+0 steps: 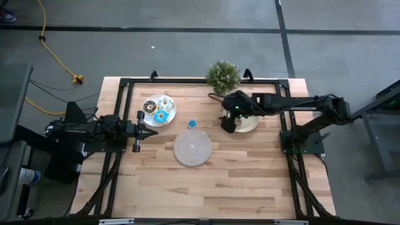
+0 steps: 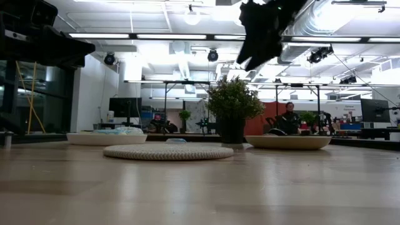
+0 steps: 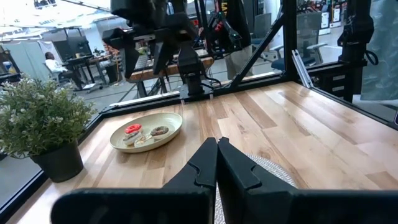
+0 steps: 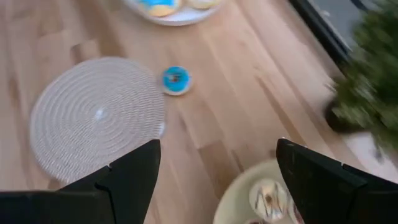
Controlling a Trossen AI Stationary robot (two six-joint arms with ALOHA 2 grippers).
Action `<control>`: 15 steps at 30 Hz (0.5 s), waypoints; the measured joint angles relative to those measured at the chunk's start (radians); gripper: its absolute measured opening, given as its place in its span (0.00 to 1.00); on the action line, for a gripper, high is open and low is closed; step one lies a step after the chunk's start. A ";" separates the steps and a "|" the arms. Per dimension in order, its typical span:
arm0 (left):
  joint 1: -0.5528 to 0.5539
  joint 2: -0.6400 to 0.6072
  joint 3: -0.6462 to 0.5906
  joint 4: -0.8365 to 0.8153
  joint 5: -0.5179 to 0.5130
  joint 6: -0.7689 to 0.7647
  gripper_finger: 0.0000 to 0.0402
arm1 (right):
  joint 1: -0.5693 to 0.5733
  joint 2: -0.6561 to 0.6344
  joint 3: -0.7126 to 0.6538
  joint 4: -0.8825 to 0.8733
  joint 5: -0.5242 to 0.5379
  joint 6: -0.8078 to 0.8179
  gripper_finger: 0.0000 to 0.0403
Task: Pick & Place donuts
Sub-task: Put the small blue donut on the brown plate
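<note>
On the pale wooden table [image 1: 212, 181], framed by black rails, everything but the mat sits in the far half, within reach of both arms. The woven mat [image 1: 192, 147] lies flat near the middle, between the two plates, probably as the drop spot, since either arm can get to it. The potted plant [image 1: 223, 75] stands upright at the far edge, out of the working lanes (it looks like mere decoration).

The white plate [image 1: 159, 110] on the left side carries several donuts [image 1: 161, 115], blue and pale ones among them, while the cream plate [image 1: 248, 123] on the right side holds a red one, a brown one and a pale one, as the left wrist view shows them [image 3: 143, 133]. One blue donut [image 1: 192, 124] rests alone on the bare wood, just beside the mat's far rim and not on it, which the right wrist view confirms [image 4: 175, 79].

The right end effector [image 1: 229, 122] hangs above the near-left edge of the cream plate with its fingers spread wide and nothing between them, seemingly moving left toward the lone blue donut. The left end effector [image 1: 150, 133] waits just beside the white plate, fingers pressed together and empty, pointing toward the mat, likely parked so it stays clear of the other arm's reach.
</note>
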 joint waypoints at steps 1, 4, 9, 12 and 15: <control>0.000 0.000 0.000 0.000 0.000 0.000 0.00 | 0.000 0.017 0.017 0.000 -0.019 -0.035 0.78; 0.000 0.000 0.000 0.000 0.000 0.000 0.00 | 0.000 0.065 0.061 0.003 -0.072 -0.128 0.78; 0.000 0.000 0.000 0.000 0.000 0.000 0.00 | 0.000 0.149 0.114 0.004 -0.141 -0.206 0.77; 0.000 0.000 0.000 0.000 0.000 0.000 0.00 | -0.001 0.201 0.136 0.004 -0.146 -0.198 0.77; 0.000 0.000 0.000 0.000 0.000 0.000 0.00 | -0.001 0.244 0.146 0.023 -0.131 -0.163 0.77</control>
